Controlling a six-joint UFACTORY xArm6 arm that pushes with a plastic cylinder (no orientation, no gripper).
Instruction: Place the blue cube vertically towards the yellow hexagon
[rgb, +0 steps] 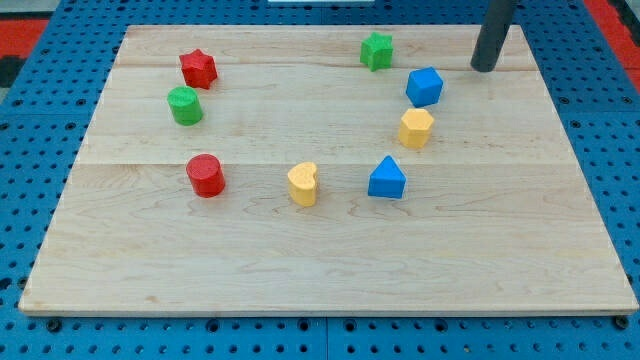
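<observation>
Handless, my tip (484, 68) sits up-right of blue cube (424, 87) (apparently apart); no writing.

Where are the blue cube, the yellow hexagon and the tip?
blue cube (424, 86), camera view, middle of its top face.
yellow hexagon (416, 127), camera view, centre of its body.
my tip (484, 68), camera view, rod's very lower end, right of the blue cube.

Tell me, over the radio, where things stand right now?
My tip up and right of the blue cube, not touching. Cube sits just above the yellow hexagon, small gap. Nothing between them.
</observation>
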